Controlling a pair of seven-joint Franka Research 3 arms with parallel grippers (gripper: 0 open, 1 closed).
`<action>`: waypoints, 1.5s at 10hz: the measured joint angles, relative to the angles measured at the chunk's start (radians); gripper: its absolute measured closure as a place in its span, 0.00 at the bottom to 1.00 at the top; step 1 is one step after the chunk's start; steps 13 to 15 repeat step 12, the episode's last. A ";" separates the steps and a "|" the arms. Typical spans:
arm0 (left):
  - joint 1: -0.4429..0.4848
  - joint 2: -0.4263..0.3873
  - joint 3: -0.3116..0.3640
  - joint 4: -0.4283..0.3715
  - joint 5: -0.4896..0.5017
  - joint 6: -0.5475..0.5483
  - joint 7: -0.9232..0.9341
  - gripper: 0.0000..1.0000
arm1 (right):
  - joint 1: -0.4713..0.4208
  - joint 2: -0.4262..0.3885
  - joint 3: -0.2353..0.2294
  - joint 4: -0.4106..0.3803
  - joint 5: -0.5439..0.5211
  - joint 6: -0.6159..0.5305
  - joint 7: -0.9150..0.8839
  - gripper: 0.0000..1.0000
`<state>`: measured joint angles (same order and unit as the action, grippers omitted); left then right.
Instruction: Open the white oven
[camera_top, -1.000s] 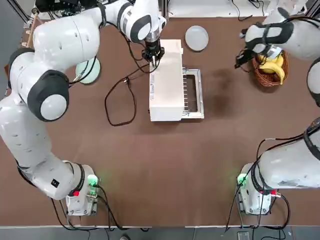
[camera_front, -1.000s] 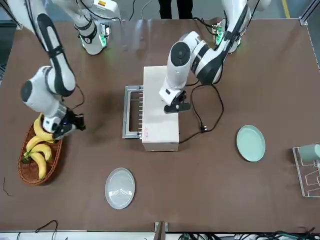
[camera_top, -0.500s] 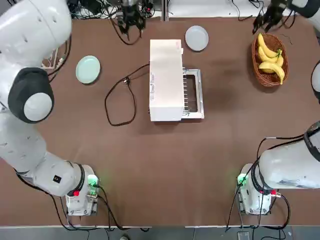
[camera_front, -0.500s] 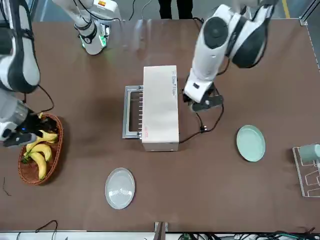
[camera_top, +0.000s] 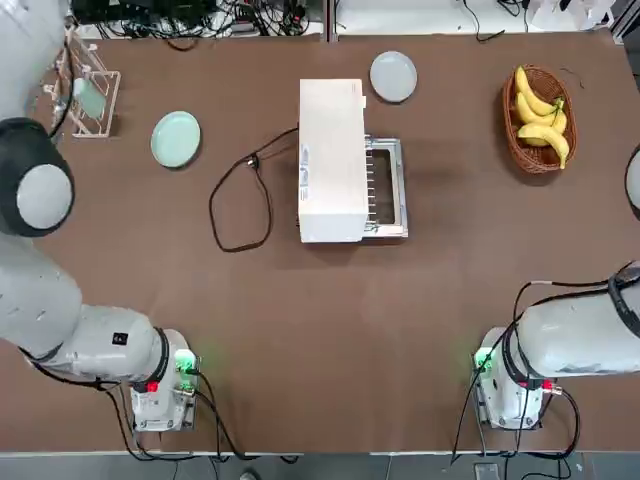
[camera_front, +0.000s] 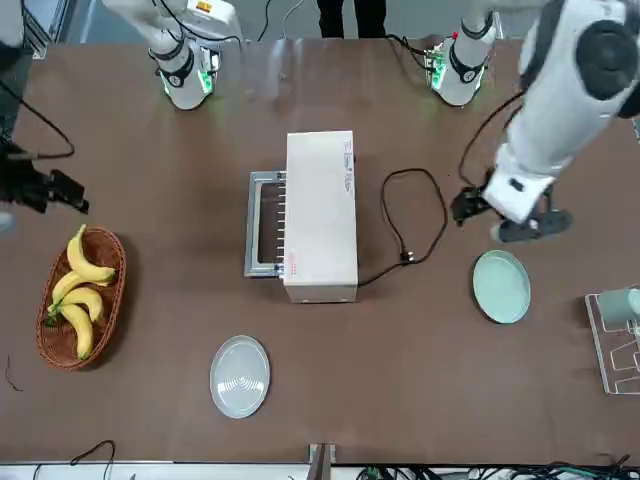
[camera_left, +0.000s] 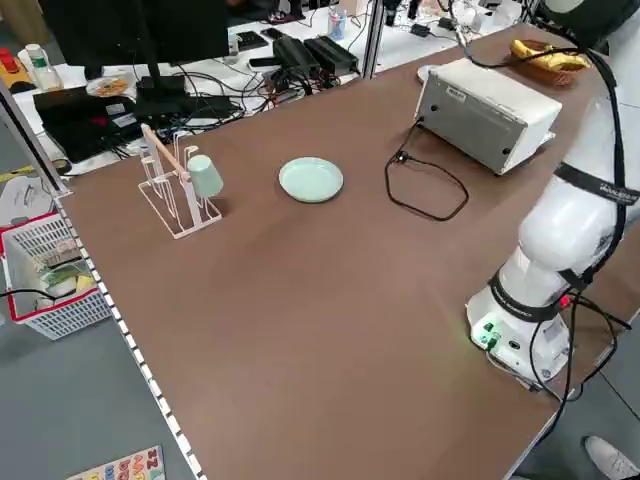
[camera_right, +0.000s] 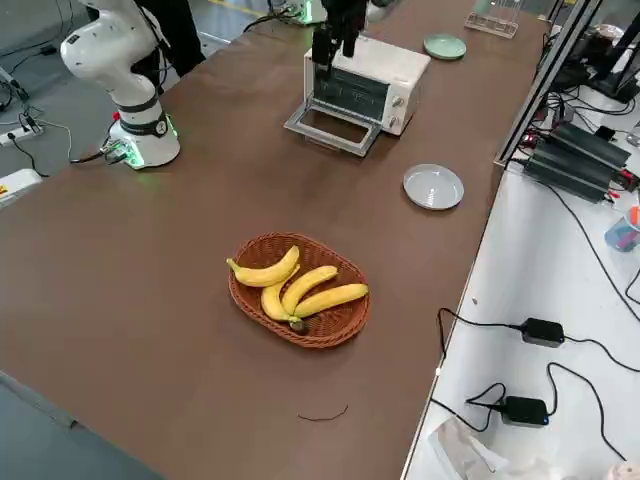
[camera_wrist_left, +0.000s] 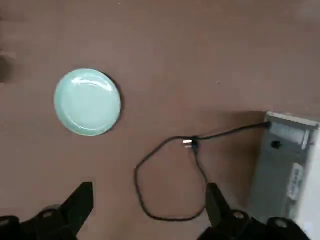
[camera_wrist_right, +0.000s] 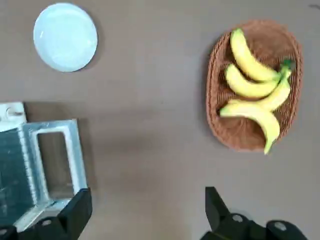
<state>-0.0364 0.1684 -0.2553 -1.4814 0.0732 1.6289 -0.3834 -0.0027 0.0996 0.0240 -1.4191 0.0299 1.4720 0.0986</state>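
Jaws of 2 grippers, left (camera_wrist_left: 150, 195) and right (camera_wrist_right: 149, 197), stand wide, empty.

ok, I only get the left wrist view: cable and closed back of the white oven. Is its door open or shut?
Observer: Open. The top and right side views show the door folded down, reaching out from the white oven on the robot's right.

Operator: Right pincer still on it?

Observer: No. The right wrist view shows the right pincer open with nothing between its fingers; the front view puts it off to the robot's right, clear of the door.

Operator: Anything else out that way?

Observer: A wicker basket of bananas, apart from the door.
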 joint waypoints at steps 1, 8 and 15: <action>0.008 -0.017 0.028 0.001 0.000 -0.028 0.079 0.00 | 0.007 -0.012 -0.006 0.003 -0.003 -0.011 0.016 0.00; 0.049 -0.137 0.101 0.005 -0.099 -0.101 0.273 0.00 | 0.004 -0.029 -0.046 -0.016 -0.004 0.002 0.016 0.00; 0.048 -0.137 0.101 0.002 -0.096 -0.102 0.285 0.00 | 0.007 -0.030 -0.043 -0.017 -0.004 0.017 0.016 0.00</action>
